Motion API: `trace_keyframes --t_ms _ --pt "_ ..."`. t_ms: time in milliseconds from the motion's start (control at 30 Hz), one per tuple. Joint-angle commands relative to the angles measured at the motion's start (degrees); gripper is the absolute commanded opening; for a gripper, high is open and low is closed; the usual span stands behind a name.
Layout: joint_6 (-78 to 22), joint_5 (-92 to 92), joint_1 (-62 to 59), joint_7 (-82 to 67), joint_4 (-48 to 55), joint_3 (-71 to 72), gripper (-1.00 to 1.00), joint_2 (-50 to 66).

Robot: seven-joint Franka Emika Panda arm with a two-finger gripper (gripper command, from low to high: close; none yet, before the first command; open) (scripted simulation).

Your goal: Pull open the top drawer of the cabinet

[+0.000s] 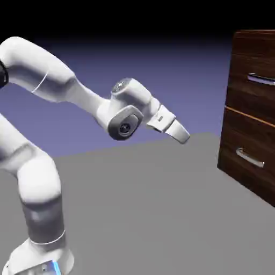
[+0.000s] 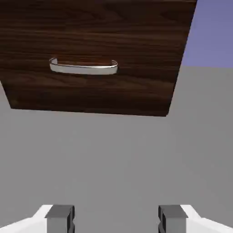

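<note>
The top drawer (image 1: 250, 88) is sitting shut in the upper half of the cabinet (image 1: 228, 138), at the exterior view's right, its silver bar handle (image 1: 261, 79) standing out from the front so that fingers can get behind it. Below, the lower handle (image 1: 250, 158) is offering a like grip, and in the hand view it is the lower drawer's front that seems to be showing. Out from the cabinet, the end effector (image 2: 116, 219) is hanging well apart, its two tips spread wide and holding nothing, presumably to leave room for the bar. The white arm (image 1: 88, 102) is reaching across with its hand sloping downward, which is aiming too low; I'd say it is needing to rise and level out before closing on the upper handle.
</note>
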Motion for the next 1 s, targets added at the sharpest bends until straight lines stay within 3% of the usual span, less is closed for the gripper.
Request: trace_keyframes --t_ms 0,967 --pt "0.11 -2.50 0.20 -2.29 2.01 -0.26 0.00 1.32" --pt "3.15 -74.76 5.99 -68.59 60.09 -7.89 0.00 39.46"
